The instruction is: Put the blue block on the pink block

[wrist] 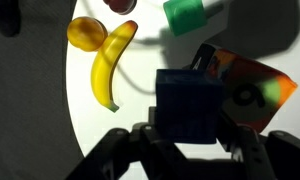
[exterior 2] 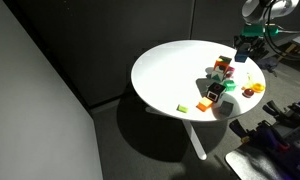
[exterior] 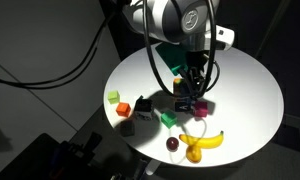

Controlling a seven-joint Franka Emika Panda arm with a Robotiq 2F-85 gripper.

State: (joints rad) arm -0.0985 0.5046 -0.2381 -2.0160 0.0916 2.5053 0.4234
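Your claw [wrist: 191,128] pinches the blue block [wrist: 188,98] at wrist-view centre; setting it on the pink block [exterior: 200,108] is outstanding.

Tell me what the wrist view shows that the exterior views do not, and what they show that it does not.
Only the wrist view: the blue block seen close, gripped between the fingers. Only the exterior views: the whole round table, the black cube, and the pink block near the gripper. Shared: the banana and a green block.
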